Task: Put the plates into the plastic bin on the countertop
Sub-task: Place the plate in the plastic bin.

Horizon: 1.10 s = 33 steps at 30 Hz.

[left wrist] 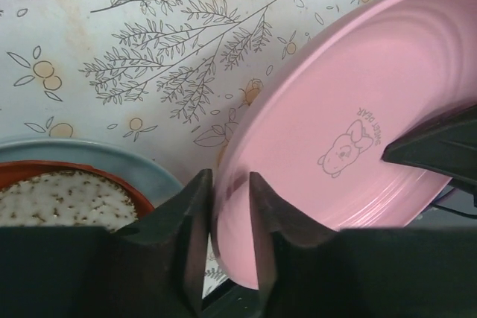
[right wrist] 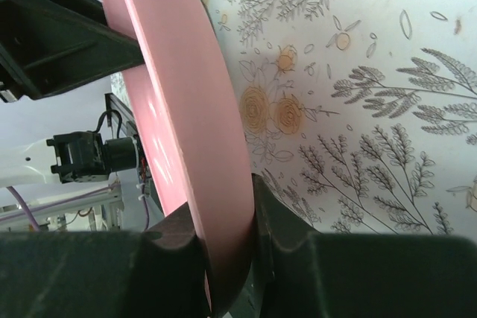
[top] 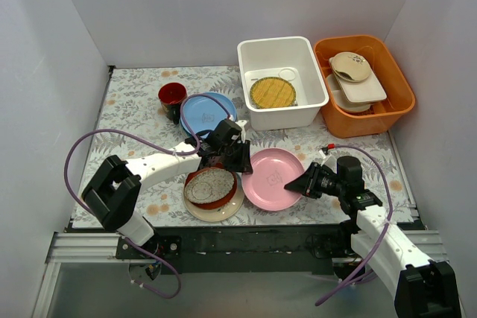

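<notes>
— Where is the plastic bin (top: 282, 53) sitting?
— At the back, left of the other tub (top: 395, 102), one plate (top: 273, 92) lying in it.
— And nearer?
— Before it a second plate (top: 272, 179) is showing, a stack (top: 212, 186) just left.

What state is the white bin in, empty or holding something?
Not empty. In the top view, the white bin holds one plate with a yellow woven centre, lying on its floor.

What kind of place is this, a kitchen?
Likely a lab test booth, not a real kitchen: plain white walls box in a flowery countertop, and two bolted-on robot arms, left and right, hold a pink plate.
</notes>
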Available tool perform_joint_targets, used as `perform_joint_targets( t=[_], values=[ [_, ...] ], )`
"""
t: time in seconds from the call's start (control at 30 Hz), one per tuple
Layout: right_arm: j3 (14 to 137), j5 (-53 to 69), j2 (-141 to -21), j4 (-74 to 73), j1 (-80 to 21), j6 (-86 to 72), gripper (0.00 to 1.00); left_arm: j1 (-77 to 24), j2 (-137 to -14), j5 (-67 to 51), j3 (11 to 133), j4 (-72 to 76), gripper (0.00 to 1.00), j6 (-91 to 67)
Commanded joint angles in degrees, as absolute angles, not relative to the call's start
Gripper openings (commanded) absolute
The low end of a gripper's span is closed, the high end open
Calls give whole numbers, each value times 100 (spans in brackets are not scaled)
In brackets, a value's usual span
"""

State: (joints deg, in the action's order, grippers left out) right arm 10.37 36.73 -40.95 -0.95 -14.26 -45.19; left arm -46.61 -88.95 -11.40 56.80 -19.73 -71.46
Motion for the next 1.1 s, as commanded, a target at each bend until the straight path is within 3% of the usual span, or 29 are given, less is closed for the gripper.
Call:
perform_joint_targets(
  t=[0.0,0.03,0.13,0.17,0.4,1.07],
  values=[
    [1213,3911,-4043,281,-1503,-4403,1,-4764,-8692,-1362,5766,-1705,34,-7216],
    [1230,3911,-4043,273,-1503,-4403,1,-4764,-8684,-1354,5766,-1688,43,-7207],
    [1230,3911,-4017,264,-1512,-4403,1,-4772,-8666,-1327,5766,-1696,56,-7198],
    [1239,3911,-4008,255,-1512,-4403,1,-4772,-8657,-1327,5757,-1696,65,-7198],
    [1283,3885,-3990,211,-1512,-4377,1,-4772,-8543,-1231,5713,-1749,98,-7216],
    [1925,3902,-4720,-53,-1503,-3534,1,-4772,-8112,-414,5529,-1661,98,-7251]
  ],
)
